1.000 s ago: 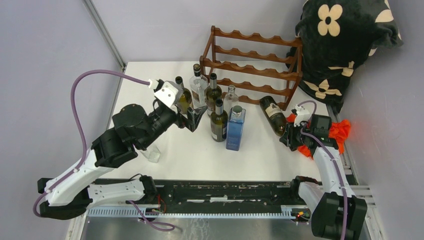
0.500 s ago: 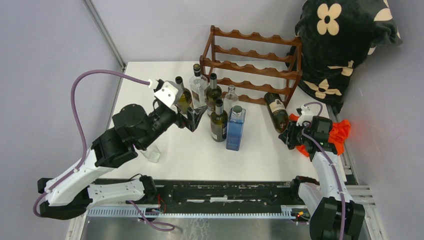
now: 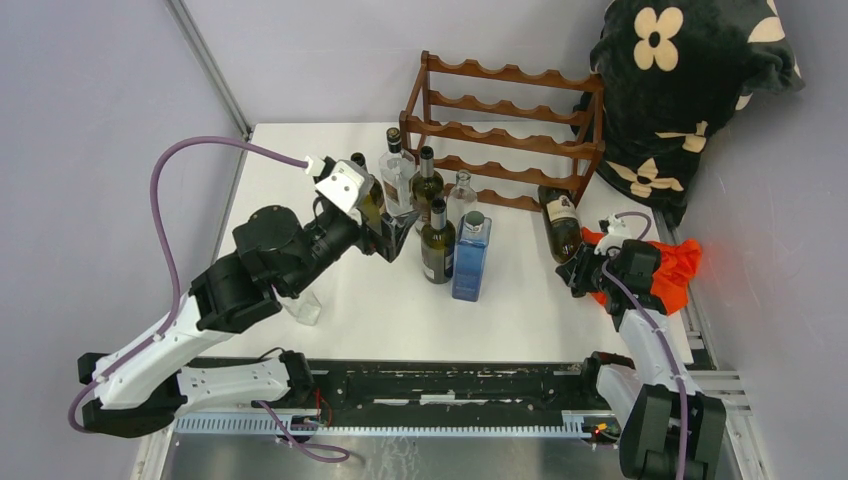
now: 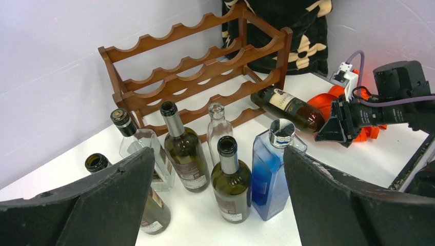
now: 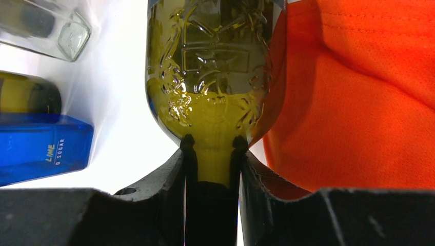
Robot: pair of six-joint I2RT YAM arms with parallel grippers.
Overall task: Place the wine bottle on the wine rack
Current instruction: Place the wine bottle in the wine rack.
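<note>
The wine bottle (image 3: 560,222) is dark green with a pale label. It lies tilted at the table's right side, its base pointing at the lower right end of the wine rack (image 3: 505,135). My right gripper (image 3: 578,272) is shut on its neck; in the right wrist view the fingers clamp the neck just below the bottle's (image 5: 210,66) shoulder. The reddish-brown wine rack (image 4: 200,66) holds no bottles. My left gripper (image 3: 395,235) hovers open by the cluster of upright bottles, with nothing between its fingers.
Several upright bottles stand left of centre in front of the rack, among them a blue square bottle (image 3: 470,257) and a green one (image 4: 232,182). An orange cloth (image 3: 675,275) lies at the right edge. A black flowered blanket (image 3: 690,80) sits behind the rack.
My right gripper has swung the wine bottle's base a little to the right, close to the rack's lower right end. The left arm shifted slightly.
</note>
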